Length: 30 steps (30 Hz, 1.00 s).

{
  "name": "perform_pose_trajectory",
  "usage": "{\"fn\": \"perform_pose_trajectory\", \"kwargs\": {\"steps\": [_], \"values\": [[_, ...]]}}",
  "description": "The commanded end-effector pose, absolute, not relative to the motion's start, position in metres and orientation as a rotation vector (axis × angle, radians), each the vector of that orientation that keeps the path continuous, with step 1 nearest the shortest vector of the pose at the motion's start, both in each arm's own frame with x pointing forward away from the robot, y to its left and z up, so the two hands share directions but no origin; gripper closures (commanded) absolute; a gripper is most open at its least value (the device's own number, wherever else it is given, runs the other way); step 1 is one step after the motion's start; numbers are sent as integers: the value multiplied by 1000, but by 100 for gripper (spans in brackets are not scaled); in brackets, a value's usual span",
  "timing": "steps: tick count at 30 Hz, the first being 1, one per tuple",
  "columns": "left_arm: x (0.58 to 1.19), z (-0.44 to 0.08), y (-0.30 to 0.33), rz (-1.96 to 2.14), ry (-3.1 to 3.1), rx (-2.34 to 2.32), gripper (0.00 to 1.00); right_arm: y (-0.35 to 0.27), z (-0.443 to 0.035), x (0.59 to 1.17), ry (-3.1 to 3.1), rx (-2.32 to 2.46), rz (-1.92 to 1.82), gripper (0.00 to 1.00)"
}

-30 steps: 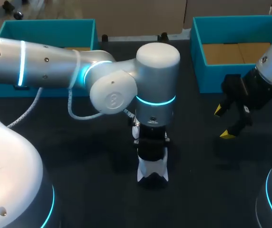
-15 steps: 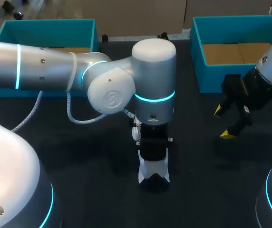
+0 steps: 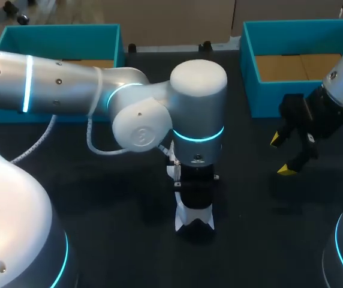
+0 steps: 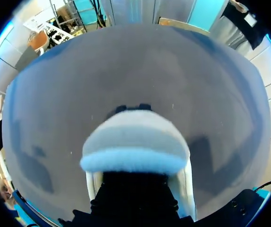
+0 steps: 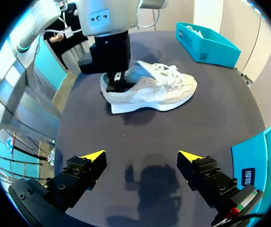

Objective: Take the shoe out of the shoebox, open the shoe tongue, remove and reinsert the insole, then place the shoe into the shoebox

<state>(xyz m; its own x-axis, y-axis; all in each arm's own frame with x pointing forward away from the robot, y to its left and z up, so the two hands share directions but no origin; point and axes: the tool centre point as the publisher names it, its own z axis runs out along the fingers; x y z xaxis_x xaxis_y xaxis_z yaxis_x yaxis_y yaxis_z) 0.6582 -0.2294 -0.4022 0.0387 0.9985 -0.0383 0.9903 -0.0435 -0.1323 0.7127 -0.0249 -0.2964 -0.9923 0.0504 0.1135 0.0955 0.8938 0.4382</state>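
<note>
On the table (image 5: 126,137) the shoe (image 5: 160,90) lies beneath the left tool (image 5: 112,84).

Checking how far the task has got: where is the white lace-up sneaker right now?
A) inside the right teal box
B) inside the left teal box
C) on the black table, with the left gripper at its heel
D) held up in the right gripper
C: the white lace-up sneaker rests on its sole on the black table, with the left gripper down at its heel end, while the right gripper is open and empty.
</note>
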Motion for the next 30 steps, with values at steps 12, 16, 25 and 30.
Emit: {"fn": "perform_pose_trajectory", "kwargs": {"steps": [12, 16, 25, 30], "values": [[671, -364, -226, 129, -2275, -2202, 100, -25, -297, 712, -2962, -114, -690, 0], [671, -364, -224, 22, -2350, -2165, 100, -25, -297, 712, -2962, -114, -690, 0], [681, -361, -224, -38, -2456, -2087, 66, -25, -297, 712, -2962, -114, -690, 0], [683, -364, -220, -64, -2472, -2052, 55, -25, -297, 712, -2962, -114, -690, 0]]}}
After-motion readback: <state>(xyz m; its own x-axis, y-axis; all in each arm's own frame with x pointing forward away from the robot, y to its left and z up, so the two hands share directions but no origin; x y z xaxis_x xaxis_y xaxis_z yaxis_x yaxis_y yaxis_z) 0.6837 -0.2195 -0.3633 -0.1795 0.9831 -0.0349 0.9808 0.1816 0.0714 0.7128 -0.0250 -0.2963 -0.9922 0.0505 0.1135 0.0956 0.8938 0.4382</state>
